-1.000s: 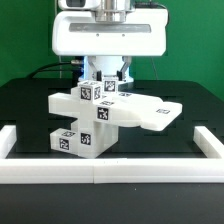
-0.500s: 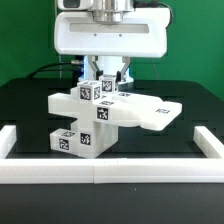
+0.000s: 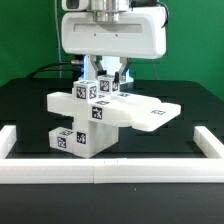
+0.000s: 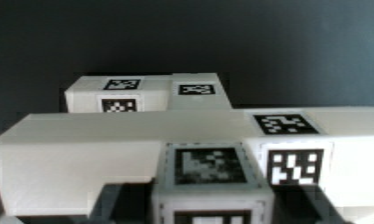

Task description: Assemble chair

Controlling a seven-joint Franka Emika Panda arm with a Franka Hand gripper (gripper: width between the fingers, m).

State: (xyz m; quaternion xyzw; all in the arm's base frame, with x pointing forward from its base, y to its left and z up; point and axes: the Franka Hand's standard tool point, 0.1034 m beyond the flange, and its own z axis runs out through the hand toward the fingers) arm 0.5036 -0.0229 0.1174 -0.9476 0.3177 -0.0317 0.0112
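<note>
The white blocky chair (image 3: 100, 120) with black-and-white square tags stands on the black counter (image 3: 30, 110), just behind the white front rail. The tool (image 3: 103, 80) is pinching the chair's top block (image 4: 214, 182).

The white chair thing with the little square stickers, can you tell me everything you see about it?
The chair is a half-built stack of matte white blocky pieces: a base block on the black table, an upright post, a crossbar and a flat slab reaching toward the exterior view's right. Black-and-white square tags mark several faces. It stands upright inside the white border rail. The gripper is at its top piece; whether its jaws grip is unclear.
</note>
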